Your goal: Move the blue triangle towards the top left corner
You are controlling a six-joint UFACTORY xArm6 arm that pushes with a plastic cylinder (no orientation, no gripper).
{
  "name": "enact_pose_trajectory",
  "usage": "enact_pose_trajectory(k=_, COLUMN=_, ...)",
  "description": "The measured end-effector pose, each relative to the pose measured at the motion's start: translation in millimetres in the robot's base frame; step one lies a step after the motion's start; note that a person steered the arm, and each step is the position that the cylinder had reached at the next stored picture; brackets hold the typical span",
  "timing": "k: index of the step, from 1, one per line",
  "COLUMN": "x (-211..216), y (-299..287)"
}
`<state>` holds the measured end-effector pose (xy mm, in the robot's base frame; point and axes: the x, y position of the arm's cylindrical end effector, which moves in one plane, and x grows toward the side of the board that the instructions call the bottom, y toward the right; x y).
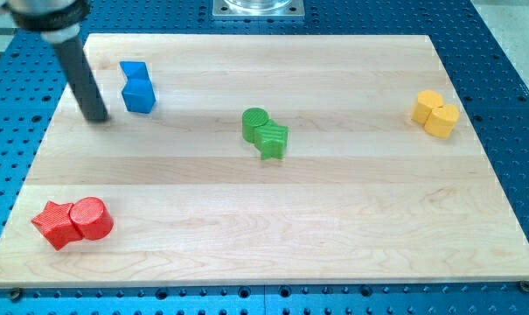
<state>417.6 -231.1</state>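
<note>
Two blue blocks touch each other near the board's top left: the upper one (133, 71) looks like the blue triangle, the lower one (140, 95) is a blue cube. My tip (98, 117) rests on the board just left of and slightly below the blue pair, a small gap apart from the cube. The dark rod rises from it up and to the left, out of the view's top left corner.
A green cylinder (255, 123) and a green star (272, 140) touch at the board's middle. Two yellow blocks (435, 113) sit at the right. A red star (55, 223) and a red cylinder (91, 218) sit at the bottom left. The wooden board (334, 219) lies on a blue perforated table.
</note>
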Motion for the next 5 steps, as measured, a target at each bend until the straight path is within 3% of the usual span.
enact_pose_trajectory(k=1, x=28.6, y=38.9)
enact_pose_trajectory(k=2, x=25.1, y=59.5)
enact_pose_trajectory(k=5, x=-119.4, y=44.9)
